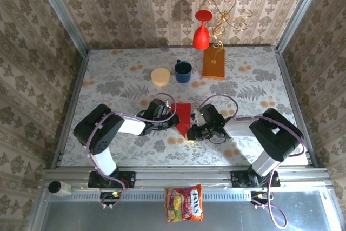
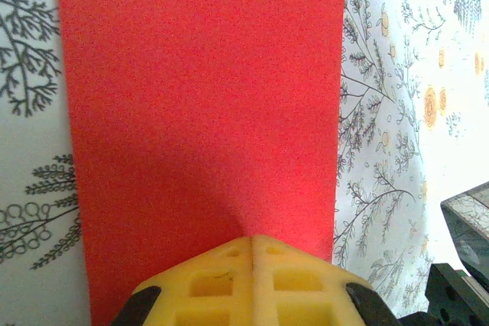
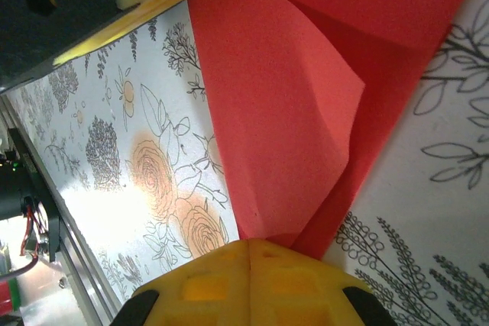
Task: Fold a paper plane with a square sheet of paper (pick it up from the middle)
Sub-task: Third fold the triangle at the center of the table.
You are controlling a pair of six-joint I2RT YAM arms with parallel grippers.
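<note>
The left hand [image 2: 252,240] and right hand [image 3: 250,243], each pinched shut on the square sheet of paper [image 1: 184,116] near the worktop's [image 1: 108,74] middle, likely brace opposite sides for creasing.

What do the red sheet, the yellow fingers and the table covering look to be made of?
Red sheet: thin matte paper, likely; a flap bends in a soft curve in the right wrist view. Yellow fingers: matte foam or soft rubber, judging by the moulded square hollows. Table covering: smooth floral print catching glare, perhaps vinyl; cannot tell for sure.
</note>
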